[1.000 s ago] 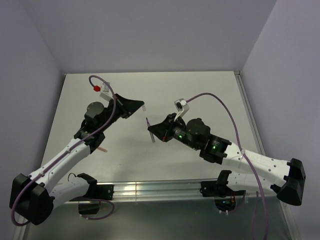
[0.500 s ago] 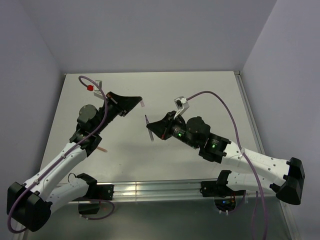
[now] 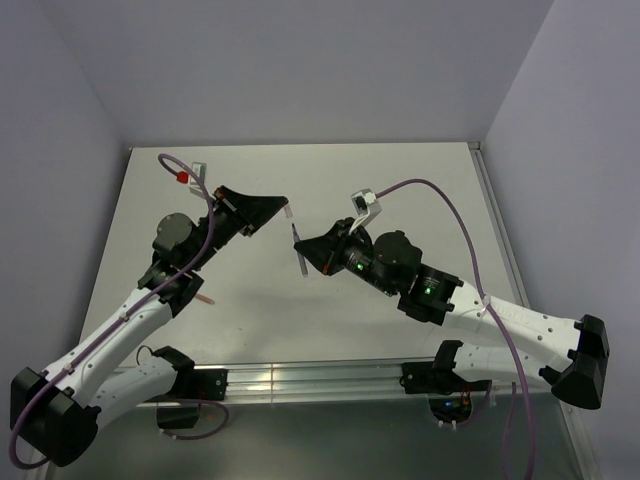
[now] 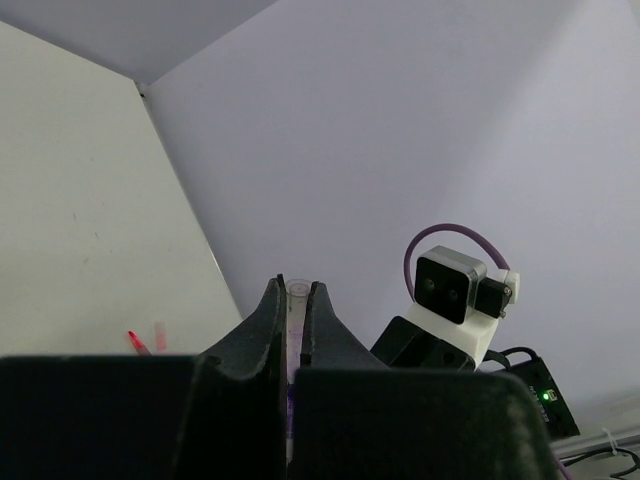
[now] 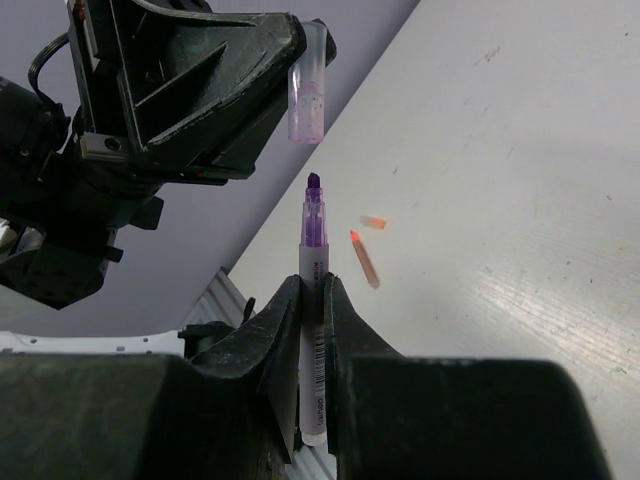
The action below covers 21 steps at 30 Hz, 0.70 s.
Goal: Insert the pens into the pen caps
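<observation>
Spreading beneath both arms, the matte off-white table (image 3: 400,190) is closed in by plain lilac-grey walls (image 3: 300,70), and a glossy purple cable (image 3: 455,220) loops over the right arm. The left gripper (image 4: 296,290), black and wedge-shaped, is clenched on a cap (image 4: 297,296), a stubby translucent tube with a faint purple tint that juts just past its fingertips. Beyond those jaws sits the right arm's boxy white-and-black wrist camera (image 4: 448,285). The right gripper (image 5: 312,290) is pinched around a pen (image 5: 313,225), a slim pale barrel with printed markings and a purple nib that stands out well past the fingertips. In the right wrist view the cap hangs just above the nib, mouth down and apart from it, with the left gripper's dark body filling the space behind and to the left of it. Far beyond the right jaws, flat on the table, lie a loose pen (image 5: 364,259), orange and tapered, and just beside it a loose cap (image 5: 374,222), short and pale orange, not touching. Compared with half a second ago, the cap and nib have drawn slightly nearer each other in the top view.
</observation>
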Each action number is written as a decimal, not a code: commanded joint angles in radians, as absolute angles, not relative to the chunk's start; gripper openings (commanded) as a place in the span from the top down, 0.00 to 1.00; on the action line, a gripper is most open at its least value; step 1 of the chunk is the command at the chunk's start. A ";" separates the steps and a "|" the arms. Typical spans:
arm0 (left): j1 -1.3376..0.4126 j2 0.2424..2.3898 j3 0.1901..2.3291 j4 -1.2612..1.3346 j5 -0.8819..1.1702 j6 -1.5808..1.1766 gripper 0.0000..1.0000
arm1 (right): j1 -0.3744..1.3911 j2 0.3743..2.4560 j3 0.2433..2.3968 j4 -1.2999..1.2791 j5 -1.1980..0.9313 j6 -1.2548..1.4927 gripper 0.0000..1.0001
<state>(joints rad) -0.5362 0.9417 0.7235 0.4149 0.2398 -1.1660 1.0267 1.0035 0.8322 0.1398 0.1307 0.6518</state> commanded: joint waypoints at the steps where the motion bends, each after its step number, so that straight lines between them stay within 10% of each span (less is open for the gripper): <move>1: -0.551 0.923 0.723 0.446 0.256 -1.161 1.00 | 1.023 0.983 0.885 0.153 0.158 0.626 1.00; 21: -0.584 0.943 0.713 0.431 0.233 -1.140 1.00 | 1.022 0.960 0.882 0.137 0.176 0.623 1.00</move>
<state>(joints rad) -0.5762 0.9466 0.7219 0.4118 0.2375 -1.1633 1.0267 0.9882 0.8371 0.1154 0.1581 0.6338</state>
